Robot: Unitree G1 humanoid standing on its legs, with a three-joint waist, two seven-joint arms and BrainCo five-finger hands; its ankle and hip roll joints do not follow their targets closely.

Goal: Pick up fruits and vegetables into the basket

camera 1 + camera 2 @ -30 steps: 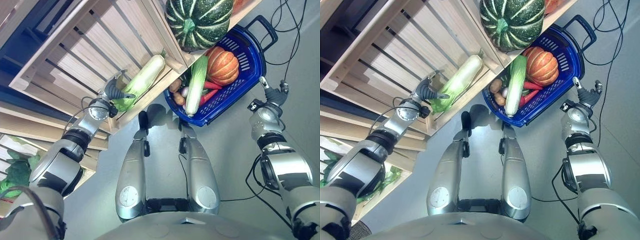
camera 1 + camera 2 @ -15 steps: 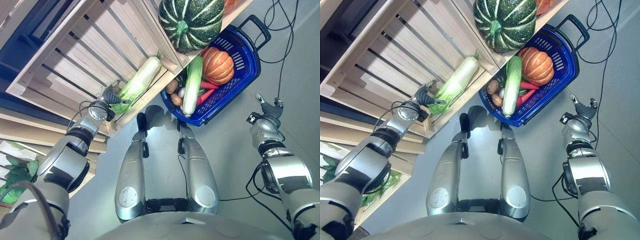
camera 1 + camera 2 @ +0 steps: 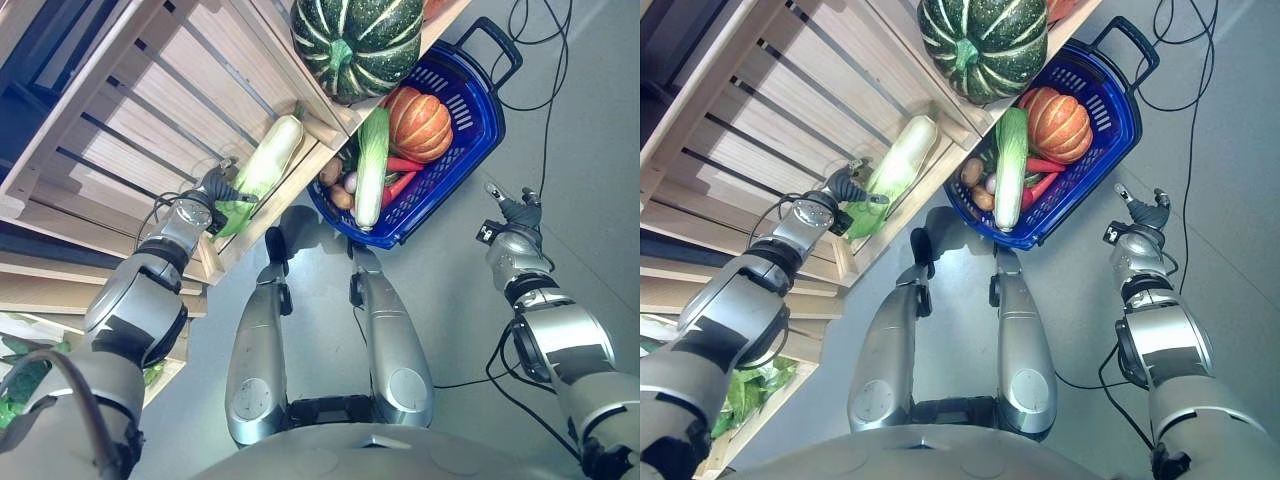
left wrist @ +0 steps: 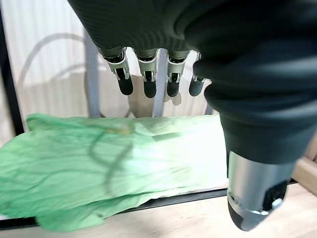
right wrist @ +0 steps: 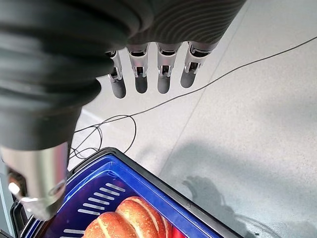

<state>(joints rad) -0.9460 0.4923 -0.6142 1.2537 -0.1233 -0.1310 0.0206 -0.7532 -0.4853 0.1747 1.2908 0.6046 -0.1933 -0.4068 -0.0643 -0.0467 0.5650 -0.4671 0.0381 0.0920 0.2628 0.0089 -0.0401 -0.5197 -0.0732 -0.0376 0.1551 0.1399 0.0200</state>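
A long pale cabbage with green leaves (image 3: 262,170) lies in the slatted wooden crate (image 3: 150,90). My left hand (image 3: 213,188) is at its leafy end, fingers (image 4: 148,82) straight above the leaves (image 4: 114,158), open and not closed round them. The blue basket (image 3: 472,112) with a black handle stands on the floor and holds an orange pumpkin (image 3: 418,124), another long cabbage (image 3: 368,170), red peppers (image 3: 400,182) and potatoes (image 3: 331,173). My right hand (image 3: 510,212) hangs open over the floor to the right of the basket (image 5: 148,186), holding nothing.
A big green striped pumpkin (image 3: 350,45) sits on the crate's edge right above the basket. Leafy greens (image 3: 750,390) lie on a lower shelf at the left. Grey floor spreads to the right of the basket.
The whole picture has shifted left, so the camera moved. My left hand stays at the cabbage's leafy end. My right hand has drifted slightly away from the basket.
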